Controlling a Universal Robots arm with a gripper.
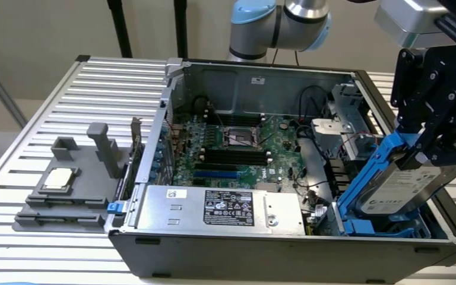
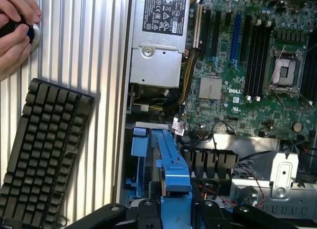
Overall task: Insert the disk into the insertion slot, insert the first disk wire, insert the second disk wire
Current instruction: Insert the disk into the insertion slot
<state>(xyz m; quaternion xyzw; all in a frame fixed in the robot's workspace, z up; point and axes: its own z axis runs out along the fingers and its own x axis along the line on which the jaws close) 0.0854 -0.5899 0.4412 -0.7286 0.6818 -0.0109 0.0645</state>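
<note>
My gripper (image 1: 438,151) is shut on the disk (image 1: 402,187), a silver-grey drive with a white label in a bright blue carrier. The disk hangs tilted, its lower end down in the insertion slot (image 1: 386,227) at the case's front corner on the exterior view's right. In the wrist view the blue carrier (image 2: 173,174) runs out from between my gripper's (image 2: 176,209) black fingers toward the slot's blue rails (image 2: 138,144). A bundle of black cables (image 2: 198,135) lies beside the slot. I cannot tell which of them are the disk wires.
The silver power-supply box (image 1: 220,208) fills the case's front, with the green motherboard (image 1: 236,148) behind it. A grey cage with a silver bracket (image 1: 343,119) stands near the disk. On the slatted table are a grey fixture (image 1: 62,184), a keyboard (image 2: 44,149) and a person's hands (image 2: 15,26).
</note>
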